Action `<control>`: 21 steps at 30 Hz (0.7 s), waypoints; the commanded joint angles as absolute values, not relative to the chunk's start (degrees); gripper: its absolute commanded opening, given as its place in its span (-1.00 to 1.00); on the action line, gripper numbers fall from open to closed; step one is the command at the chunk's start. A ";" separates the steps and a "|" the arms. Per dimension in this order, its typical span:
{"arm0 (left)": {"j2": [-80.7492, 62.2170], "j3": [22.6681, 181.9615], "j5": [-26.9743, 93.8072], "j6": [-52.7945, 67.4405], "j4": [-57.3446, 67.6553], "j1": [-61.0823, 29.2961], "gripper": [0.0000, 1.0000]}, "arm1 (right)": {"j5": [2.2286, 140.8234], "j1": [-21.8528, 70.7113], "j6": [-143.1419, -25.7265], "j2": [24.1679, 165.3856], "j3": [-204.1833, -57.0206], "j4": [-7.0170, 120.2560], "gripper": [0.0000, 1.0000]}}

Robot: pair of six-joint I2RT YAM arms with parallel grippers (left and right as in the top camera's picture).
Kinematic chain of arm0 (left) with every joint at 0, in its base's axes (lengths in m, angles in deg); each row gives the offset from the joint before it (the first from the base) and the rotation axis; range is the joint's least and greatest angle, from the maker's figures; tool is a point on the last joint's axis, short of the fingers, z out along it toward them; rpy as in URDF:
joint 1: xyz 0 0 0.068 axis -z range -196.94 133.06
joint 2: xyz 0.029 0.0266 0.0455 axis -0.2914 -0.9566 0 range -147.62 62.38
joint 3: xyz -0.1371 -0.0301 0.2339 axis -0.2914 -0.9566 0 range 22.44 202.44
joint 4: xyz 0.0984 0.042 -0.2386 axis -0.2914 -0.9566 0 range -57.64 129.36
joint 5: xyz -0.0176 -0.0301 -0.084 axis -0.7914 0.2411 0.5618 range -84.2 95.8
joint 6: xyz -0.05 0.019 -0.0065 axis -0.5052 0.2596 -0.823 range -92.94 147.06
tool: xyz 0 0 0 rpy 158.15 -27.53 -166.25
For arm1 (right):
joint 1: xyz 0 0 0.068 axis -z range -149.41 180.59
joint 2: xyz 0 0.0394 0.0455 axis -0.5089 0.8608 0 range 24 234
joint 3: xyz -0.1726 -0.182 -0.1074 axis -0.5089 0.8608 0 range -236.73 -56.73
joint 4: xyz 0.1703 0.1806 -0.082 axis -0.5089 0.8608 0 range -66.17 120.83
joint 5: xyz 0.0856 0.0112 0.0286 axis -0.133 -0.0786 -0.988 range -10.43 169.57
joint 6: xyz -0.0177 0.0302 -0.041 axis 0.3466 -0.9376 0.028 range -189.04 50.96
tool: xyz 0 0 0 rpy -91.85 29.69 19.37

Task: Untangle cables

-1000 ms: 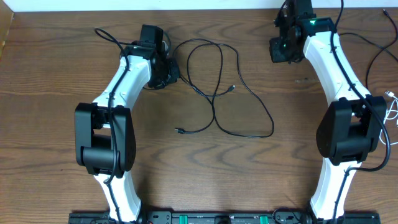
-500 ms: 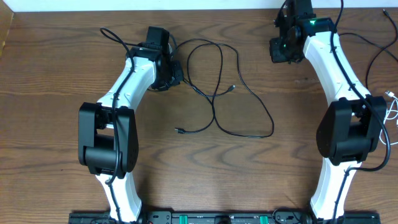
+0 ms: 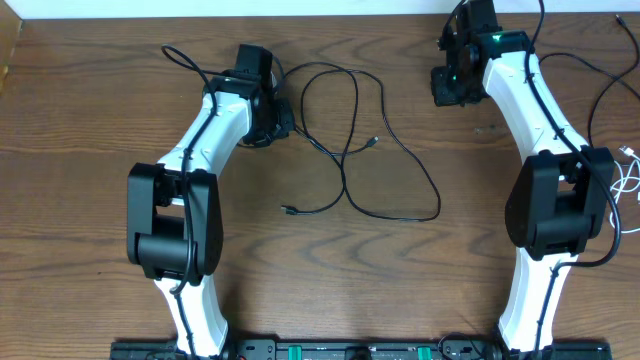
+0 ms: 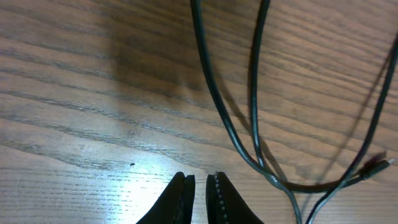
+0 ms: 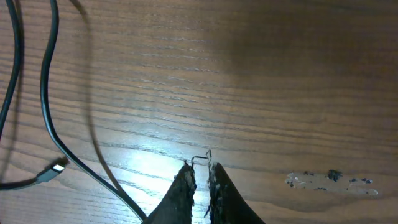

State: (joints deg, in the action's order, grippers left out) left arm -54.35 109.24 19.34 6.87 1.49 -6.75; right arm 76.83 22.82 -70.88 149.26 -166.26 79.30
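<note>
The black cables [image 3: 344, 165] lie in loose, crossing loops on the table [image 3: 90, 170], toward its far side and between the two arms. A white cable [image 3: 630, 178] sits well apart at the right edge. The left gripper [image 4: 199, 186] hangs low over the wood just beside the left end of the loops, its jaws pinched almost together with nothing between them. In its wrist view two runs of cable pass ahead and to the right of the tips, untouched. The right gripper [image 5: 200, 177] is off to the right of the loops, also narrow and empty, with one run of cable and a plug [image 5: 57, 167] lying to its left. The arms likely flank the loops so that each can draw a cable toward its own side. Jaws this narrow cannot take a cable, so they would need to open first. The loops cross in several spots, so the untangling is not yet done.
</note>
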 commanded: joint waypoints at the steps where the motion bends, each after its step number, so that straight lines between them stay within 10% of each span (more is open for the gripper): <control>1: -55.99 108.89 18.60 6.57 1.45 -6.83 -0.72 | 77.53 21.88 -69.99 150.33 -166.41 79.30 -0.85; 21: -56.42 108.89 18.62 6.57 1.25 -6.83 -0.72 | 77.50 21.86 -70.03 150.70 -166.37 79.34 -0.84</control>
